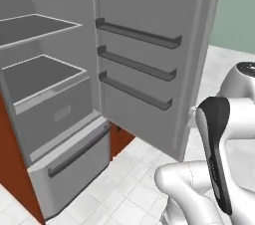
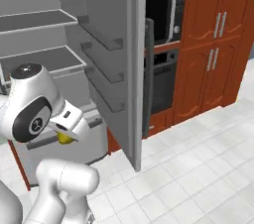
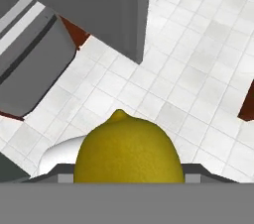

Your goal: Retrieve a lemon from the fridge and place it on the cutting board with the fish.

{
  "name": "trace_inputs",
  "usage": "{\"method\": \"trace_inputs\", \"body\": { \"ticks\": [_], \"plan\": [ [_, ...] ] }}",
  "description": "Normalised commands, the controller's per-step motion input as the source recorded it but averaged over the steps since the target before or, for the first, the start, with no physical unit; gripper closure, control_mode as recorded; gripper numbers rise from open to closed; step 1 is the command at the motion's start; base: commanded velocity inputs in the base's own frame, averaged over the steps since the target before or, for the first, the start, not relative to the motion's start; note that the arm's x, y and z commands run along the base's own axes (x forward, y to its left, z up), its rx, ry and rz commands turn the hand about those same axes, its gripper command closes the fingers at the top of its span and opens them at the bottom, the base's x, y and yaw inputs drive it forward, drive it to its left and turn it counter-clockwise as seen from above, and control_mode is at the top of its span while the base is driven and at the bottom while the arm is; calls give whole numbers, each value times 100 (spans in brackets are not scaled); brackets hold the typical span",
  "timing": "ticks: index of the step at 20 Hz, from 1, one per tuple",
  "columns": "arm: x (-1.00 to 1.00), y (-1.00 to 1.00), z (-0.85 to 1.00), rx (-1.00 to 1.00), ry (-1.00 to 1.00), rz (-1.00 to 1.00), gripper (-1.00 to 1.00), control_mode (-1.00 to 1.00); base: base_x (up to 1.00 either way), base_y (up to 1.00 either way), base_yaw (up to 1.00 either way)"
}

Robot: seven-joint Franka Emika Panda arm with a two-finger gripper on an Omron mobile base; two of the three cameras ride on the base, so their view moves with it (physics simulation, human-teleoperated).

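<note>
A bright yellow lemon (image 3: 126,151) sits between the fingers of my gripper (image 3: 128,176), which is shut on it, held above the white tiled floor. In the right base view the lemon (image 2: 64,138) peeks out under the hand of the gripper (image 2: 68,131), low in front of the fridge. The light grey fridge (image 1: 45,89) stands open, with bare shelves, a bottom drawer (image 1: 74,162) and its door (image 1: 149,45) swung wide, three racks on it. The cutting board and the fish are out of view.
The open fridge door (image 2: 111,59) juts out to the right of my arm. Beyond it are red-brown wooden cabinets (image 2: 213,44) with a built-in microwave (image 2: 163,15) and oven (image 2: 161,79). White floor tiles (image 2: 198,168) stretch to the right.
</note>
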Motion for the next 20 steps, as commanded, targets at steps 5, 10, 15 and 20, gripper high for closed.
{"method": "trace_inputs", "body": {
  "ticks": [5,10,15,20],
  "plan": [
    [0,0,0,0,0,0,100,100,-52,6,-48],
    [0,0,0,0,0,0,100,100,-10,-7,-60],
    [0,0,0,0,0,0,100,100,0,-7,-76],
    [0,0,0,0,0,0,100,100,0,-19,-74]
  ]
}}
